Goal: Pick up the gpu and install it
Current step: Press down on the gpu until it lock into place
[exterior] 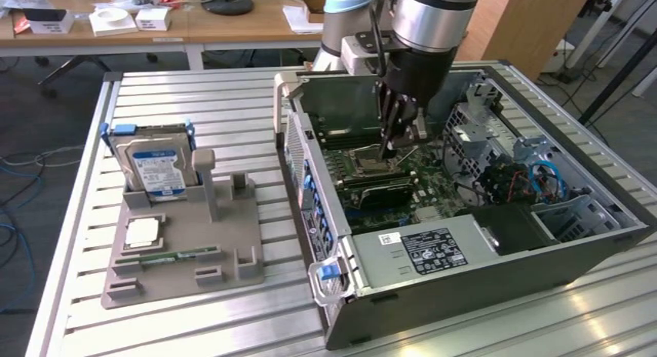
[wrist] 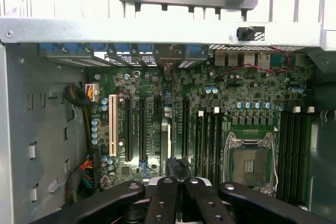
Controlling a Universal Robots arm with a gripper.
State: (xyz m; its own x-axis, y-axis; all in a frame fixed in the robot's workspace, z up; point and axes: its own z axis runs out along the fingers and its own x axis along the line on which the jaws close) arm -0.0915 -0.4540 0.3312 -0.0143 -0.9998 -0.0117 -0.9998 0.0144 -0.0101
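The gripper (exterior: 390, 151) (wrist: 178, 184) hung inside the open computer case (exterior: 462, 276), its fingers drawn together with nothing visibly clamped between them. Just beneath its tips, the gpu (exterior: 385, 191) stood as a dark card on the motherboard (wrist: 210, 103). Whether the tips touched it could not be told. An empty processor socket (wrist: 249, 163) lay beside the gripper. Well away from it, outside the case, a grey stand (exterior: 185, 257) held a hard drive (exterior: 154, 165).
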